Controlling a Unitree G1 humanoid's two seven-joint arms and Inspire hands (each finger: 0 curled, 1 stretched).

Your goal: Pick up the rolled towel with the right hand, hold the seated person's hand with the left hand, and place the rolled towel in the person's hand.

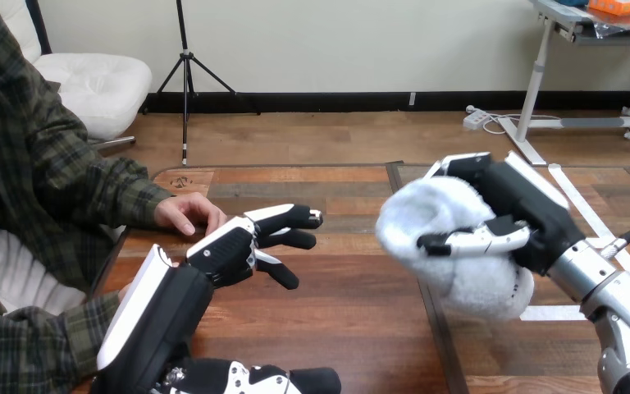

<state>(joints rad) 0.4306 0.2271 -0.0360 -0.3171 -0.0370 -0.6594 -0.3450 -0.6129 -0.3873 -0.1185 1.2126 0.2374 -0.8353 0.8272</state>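
A white rolled towel [451, 245] is held above the table at the right, with my right hand [509, 215] shut on it, fingers and thumb curled round its sides. The person's hand [187, 213] rests palm down on the table at the left edge. My left hand [242, 242] is open, its fingers straight and pointing right; in the picture it comes right up to the person's fingertips, and I cannot tell whether the two touch.
The wooden table [353, 320] stretches between my two hands, with a dark seam running down its middle. The person's sleeve [90, 197] lies along the table's left edge.
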